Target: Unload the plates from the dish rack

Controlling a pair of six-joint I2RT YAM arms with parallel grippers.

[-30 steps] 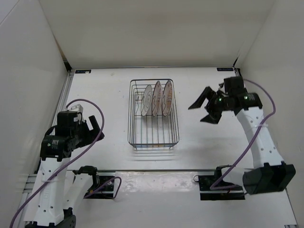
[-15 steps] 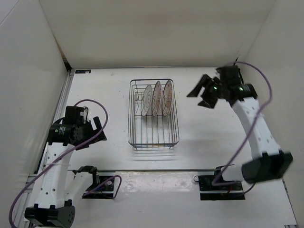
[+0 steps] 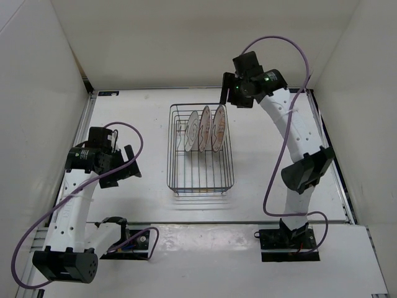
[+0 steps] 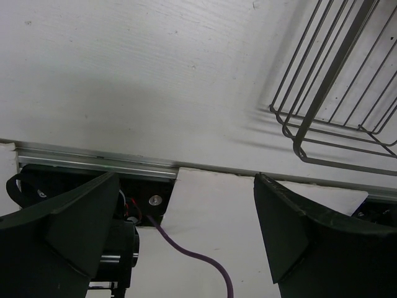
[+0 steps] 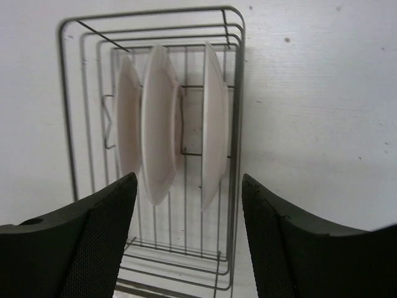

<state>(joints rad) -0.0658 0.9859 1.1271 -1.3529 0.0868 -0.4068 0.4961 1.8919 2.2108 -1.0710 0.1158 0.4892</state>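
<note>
Presently all three plates (image 3: 205,130) stand on edge in the far half of the rack (image 3: 169,162), which sits at the middle of the worktop (image 3: 133,118) with its long axis running near to far. Nothing has been unloaded. Plate faces point left and right, so each rim runs along the rack's length. The right gripper (image 5: 189,183) hangs over the rack's far right corner and looks down its length, meeting the plates edge-on, just ahead and below. Its jaws stand well apart and hold nothing; the gap lies across the plates' thickness, which in my judgement suits a pinch on one rim. The rightmost plate (image 5: 212,118) stands apart from the other two, close to the rack's right wall, and appears the easiest first pick. The left gripper (image 4: 186,186) is spread fully and empty, well apart from the rack toward the worktop's left edge. Right arm is clearly the nearer.
</note>
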